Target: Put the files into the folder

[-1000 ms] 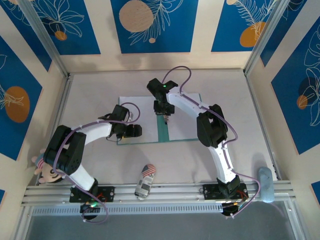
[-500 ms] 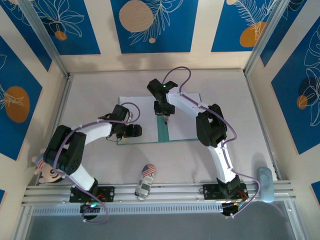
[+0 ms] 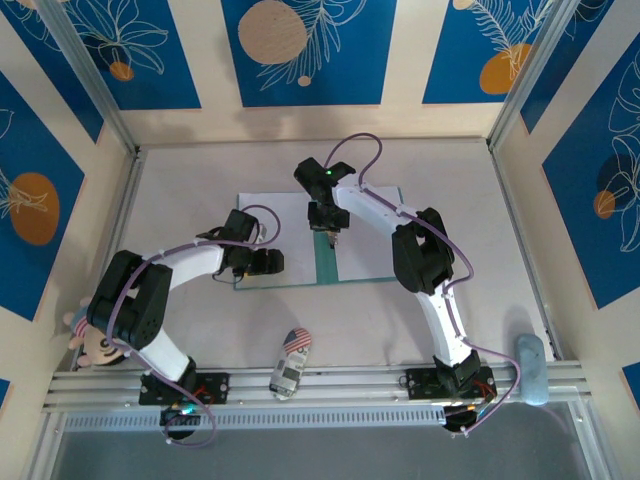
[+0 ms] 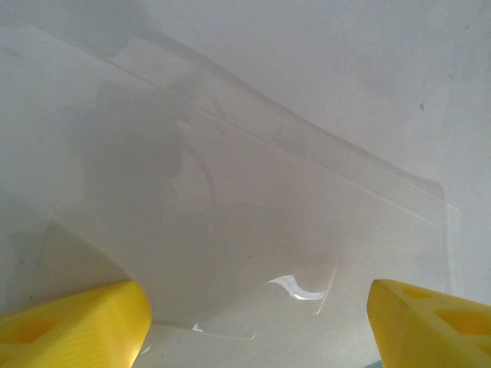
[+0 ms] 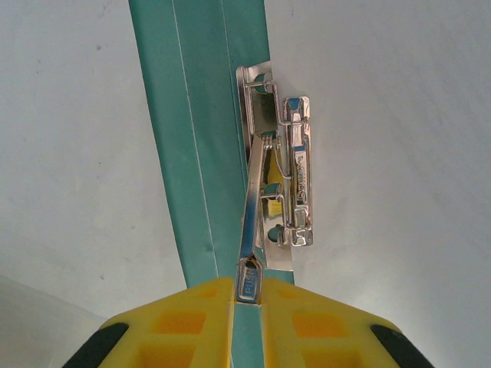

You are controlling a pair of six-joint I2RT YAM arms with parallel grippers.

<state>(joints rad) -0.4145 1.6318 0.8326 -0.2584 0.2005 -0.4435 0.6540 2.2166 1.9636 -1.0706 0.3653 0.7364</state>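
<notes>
Where the surface (image 3: 190, 180) meets its near left edge, we see a small doll (image 3: 88, 340) lying beside the left arm's shoulder. Moving right, the left claw (image 3: 266, 262) hangs over the near left part of the files (image 3: 285, 212). From the left wrist camera the left claw (image 4: 257, 333) is released, with its yellow fingers (image 4: 73, 326) spread wide. Nothing sits between them. Below lies clear plastic (image 4: 253, 222), its layered edges slightly offset. We cannot tell whether the fingers touch it.

Nearer the arm bases, a toy car (image 3: 290, 364) with a flag-patterned roof rests apart from the files.

The folder (image 3: 327, 265) lies open and flat at the middle of the surface. White sheets cover both leaves, so only its teal centre strip and thin edges show.

Over that strip, the right claw (image 3: 331, 237) points down. The right wrist camera shows the right claw (image 5: 247, 287) clenched on the clip lever (image 5: 252, 222). This is a thin shiny bar tilted up from the metal clip (image 5: 295, 172), which sits just right of the teal crease (image 5: 196, 138).

Farthest right, a pale blue object (image 3: 530, 366) stands on the near rail.
</notes>
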